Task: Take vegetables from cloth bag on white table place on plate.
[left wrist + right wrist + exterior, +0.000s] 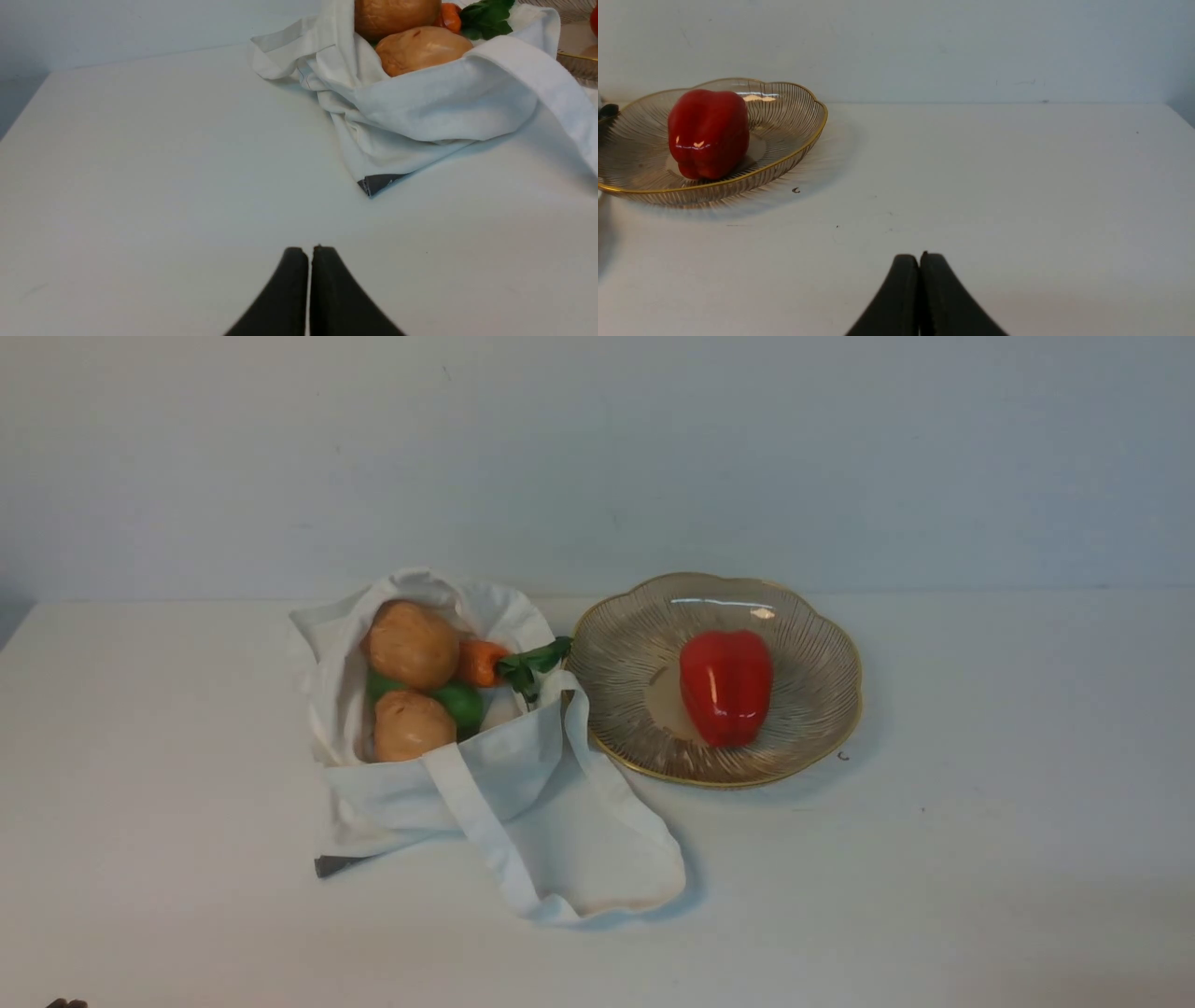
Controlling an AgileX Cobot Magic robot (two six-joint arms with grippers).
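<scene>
The red bell pepper (726, 686) lies on the glass plate (822, 658) with the gold rim; both also show in the right wrist view, pepper (709, 133) and plate (794, 121). The white cloth bag (523, 784) lies left of the plate, open, holding two tan potatoes (411, 644) (411, 724), an orange carrot (481, 663) with green leaves and a green vegetable (461, 704). My left gripper (310, 252) is shut and empty over the white table (980, 859), short of the bag (420, 107). My right gripper (919, 259) is shut and empty, short of the plate.
The bag's long strap (495, 840) loops across the table toward me. A grey corner (331, 865) sticks out under the bag. A small dark speck (843, 756) lies by the plate. A pale wall (597, 448) stands behind the table.
</scene>
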